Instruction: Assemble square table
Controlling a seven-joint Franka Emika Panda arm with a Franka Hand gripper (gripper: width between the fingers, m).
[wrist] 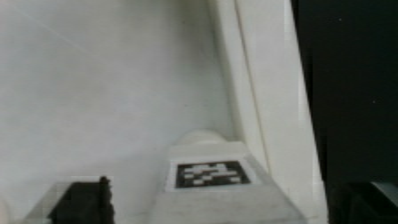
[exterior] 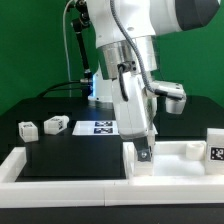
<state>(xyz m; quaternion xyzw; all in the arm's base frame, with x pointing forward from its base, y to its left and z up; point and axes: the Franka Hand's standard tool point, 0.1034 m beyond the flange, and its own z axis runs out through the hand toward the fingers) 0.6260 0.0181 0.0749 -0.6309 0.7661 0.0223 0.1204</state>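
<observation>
Carefully, since my claw (exterior: 146, 152) stands open around the leg (wrist: 210, 172), upright at the near corner of the square top (exterior: 186, 158) on the exterior view's left, I should rise straight up, touching nothing, before going for the loose legs (exterior: 27, 127) farther left.

The square table top (exterior: 172, 152), at the lower right of the exterior view, looks like smooth white plastic with a faint sheen. A loose leg (exterior: 27, 127) at mid-left is the same matt white and carries a printed paper-like tag. The table surface (exterior: 70, 150) is matt black, and the arm's shell (exterior: 140, 20) is glossy white.
</observation>
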